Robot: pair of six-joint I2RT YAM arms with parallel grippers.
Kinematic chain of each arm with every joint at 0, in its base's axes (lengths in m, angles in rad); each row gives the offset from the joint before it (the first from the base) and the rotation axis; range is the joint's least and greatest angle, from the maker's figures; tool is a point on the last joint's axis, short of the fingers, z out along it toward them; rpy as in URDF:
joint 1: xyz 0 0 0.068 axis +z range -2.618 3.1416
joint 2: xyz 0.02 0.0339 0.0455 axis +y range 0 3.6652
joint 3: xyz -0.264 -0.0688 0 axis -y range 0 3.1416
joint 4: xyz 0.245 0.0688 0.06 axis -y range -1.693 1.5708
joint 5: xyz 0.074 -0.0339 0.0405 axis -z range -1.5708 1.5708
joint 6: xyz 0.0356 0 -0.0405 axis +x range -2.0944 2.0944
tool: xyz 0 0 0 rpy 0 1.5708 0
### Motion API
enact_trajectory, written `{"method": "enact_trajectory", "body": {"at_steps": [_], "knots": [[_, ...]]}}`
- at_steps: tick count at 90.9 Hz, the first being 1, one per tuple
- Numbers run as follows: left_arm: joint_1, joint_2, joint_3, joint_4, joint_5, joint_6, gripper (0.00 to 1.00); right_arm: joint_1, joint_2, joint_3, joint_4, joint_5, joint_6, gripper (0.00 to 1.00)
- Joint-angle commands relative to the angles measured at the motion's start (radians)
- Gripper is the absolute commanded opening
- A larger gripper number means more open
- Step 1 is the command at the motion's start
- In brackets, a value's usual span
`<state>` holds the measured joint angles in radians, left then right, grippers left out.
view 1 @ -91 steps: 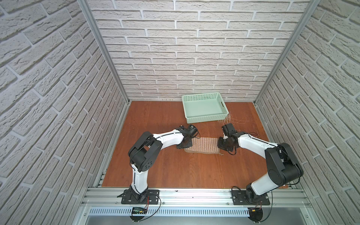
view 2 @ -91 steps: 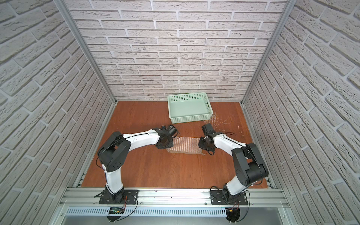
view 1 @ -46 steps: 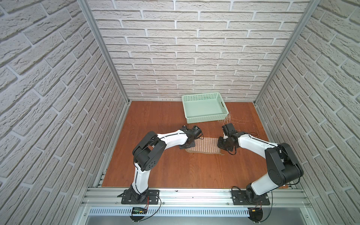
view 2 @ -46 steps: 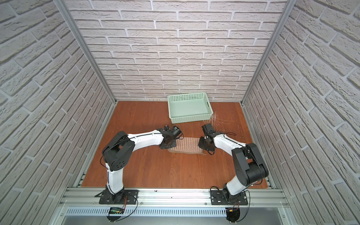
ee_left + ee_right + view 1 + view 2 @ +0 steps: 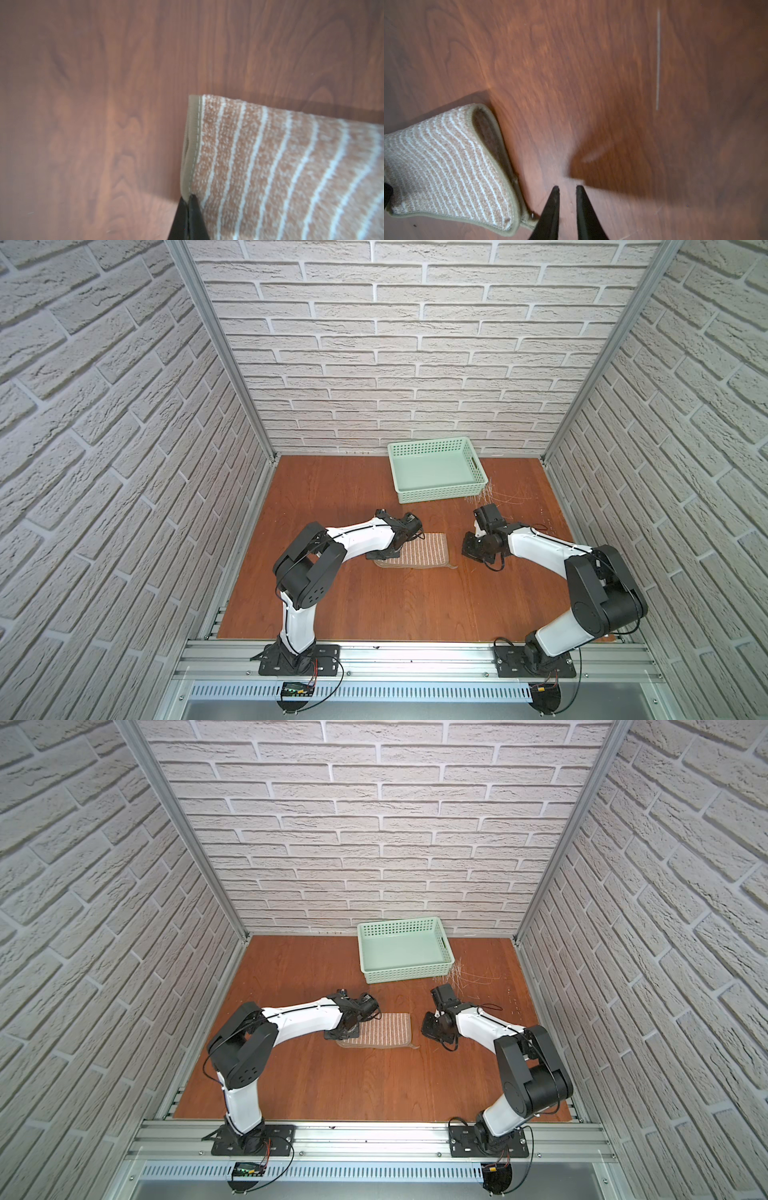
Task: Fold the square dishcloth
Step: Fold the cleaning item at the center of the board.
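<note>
The square dishcloth [image 5: 419, 549] lies folded into a striped strip on the wooden table [image 5: 374, 605], between the two arms and well apart from the mint-green basket [image 5: 442, 491]. The basket stands near the back wall, and only its own pale floor shows inside. The left gripper [image 5: 189, 199] has its fingers pressed together on the cloth's darker hem. The right gripper [image 5: 567, 188] hangs just beside the opposite end, over wood, fingers a narrow gap apart, holding nothing.

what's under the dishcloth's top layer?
Its own lower layer: the dishcloth lies folded double on the table. The open end shows only cloth inside; deeper in, the top layer covers everything.
</note>
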<state>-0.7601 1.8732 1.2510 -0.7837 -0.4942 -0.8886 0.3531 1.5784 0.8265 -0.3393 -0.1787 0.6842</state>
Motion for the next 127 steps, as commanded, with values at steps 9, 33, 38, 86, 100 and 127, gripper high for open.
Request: {"method": "enact_trajectory", "body": {"at_steps": [9, 33, 38, 86, 100, 127], "knots": [[-0.042, -0.057, 0.080, -0.093, -0.098, 0.015, 0.00, -0.002, 0.020, 0.001, 0.079, -0.113, 0.022, 0.17], [-0.095, 0.001, 0.230, -0.141, -0.062, 0.038, 0.00, -0.002, 0.033, 0.007, 0.106, -0.132, 0.029, 0.16], [-0.101, 0.011, 0.249, -0.129, -0.038, 0.044, 0.00, -0.001, 0.040, 0.011, 0.110, -0.130, 0.030, 0.16], [-0.133, 0.121, 0.404, -0.037, 0.164, 0.102, 0.00, -0.002, 0.099, 0.016, 0.149, -0.134, 0.045, 0.11], [-0.137, 0.161, 0.438, -0.019, 0.188, 0.108, 0.00, -0.002, 0.097, 0.016, 0.146, -0.127, 0.048, 0.10], [-0.137, 0.213, 0.478, 0.026, 0.256, 0.125, 0.00, -0.002, 0.056, 0.007, 0.131, -0.094, 0.045, 0.09]]}}
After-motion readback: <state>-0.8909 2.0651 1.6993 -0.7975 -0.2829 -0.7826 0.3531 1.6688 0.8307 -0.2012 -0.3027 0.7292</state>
